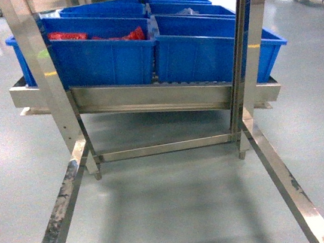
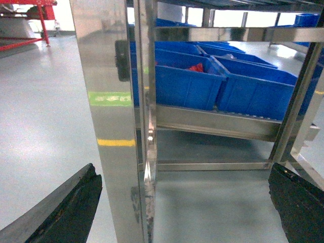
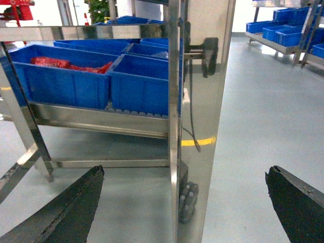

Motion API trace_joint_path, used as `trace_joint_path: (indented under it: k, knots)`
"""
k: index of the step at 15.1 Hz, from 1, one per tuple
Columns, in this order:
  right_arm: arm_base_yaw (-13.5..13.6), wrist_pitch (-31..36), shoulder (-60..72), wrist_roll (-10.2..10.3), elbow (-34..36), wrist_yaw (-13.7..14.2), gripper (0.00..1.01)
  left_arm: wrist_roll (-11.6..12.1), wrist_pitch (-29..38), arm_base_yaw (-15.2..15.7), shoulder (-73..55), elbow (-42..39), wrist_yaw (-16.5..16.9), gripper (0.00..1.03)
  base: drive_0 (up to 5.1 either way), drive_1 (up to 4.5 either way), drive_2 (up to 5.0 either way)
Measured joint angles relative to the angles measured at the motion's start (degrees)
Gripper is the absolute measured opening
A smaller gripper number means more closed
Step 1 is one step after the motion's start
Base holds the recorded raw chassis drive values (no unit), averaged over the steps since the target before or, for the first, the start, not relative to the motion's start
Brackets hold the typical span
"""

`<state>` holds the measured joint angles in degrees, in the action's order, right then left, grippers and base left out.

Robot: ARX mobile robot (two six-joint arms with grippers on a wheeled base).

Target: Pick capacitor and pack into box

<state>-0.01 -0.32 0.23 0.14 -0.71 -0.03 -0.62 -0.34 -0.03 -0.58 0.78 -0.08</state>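
Stainless steel frames every view: a rack (image 1: 147,99) of polished, scuffed box-section posts and rails, its low shelf tilted and edged with a raised lip. Two rows of big blue bins (image 1: 104,57) of smooth ribbed plastic sit on that shelf, pressed side by side against the front lip, over what looks like a roller track. The front left bin holds a heap of small orange-red pieces (image 1: 68,36) along its back and right side, likely the capacitors; each one is too small to make out. The pink tub shows in no view.

Below the shelf, the glossy grey floor (image 1: 174,210) lies open between the rack's two base rails, which splay toward the camera, with a low crossbar at the far end.

The left hand (image 2: 187,207) shows only as two black, rough-textured fingertips (image 2: 66,212) at the lower corners of its wrist view, spread wide with nothing between them, and a steel post rises just ahead. The right hand (image 3: 187,207) is likewise spread and empty, its fingers (image 3: 66,210) straddling another mirror-bright post.
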Motion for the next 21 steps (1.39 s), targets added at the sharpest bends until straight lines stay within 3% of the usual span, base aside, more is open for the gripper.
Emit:
trace_joint_path:
  k: [21]
  knots:
    - [0.00,0.31,0.02,0.00,0.00,0.02,0.98,0.66,0.31,0.00,0.00,0.00,0.07,0.98,0.0,0.00,0.0]
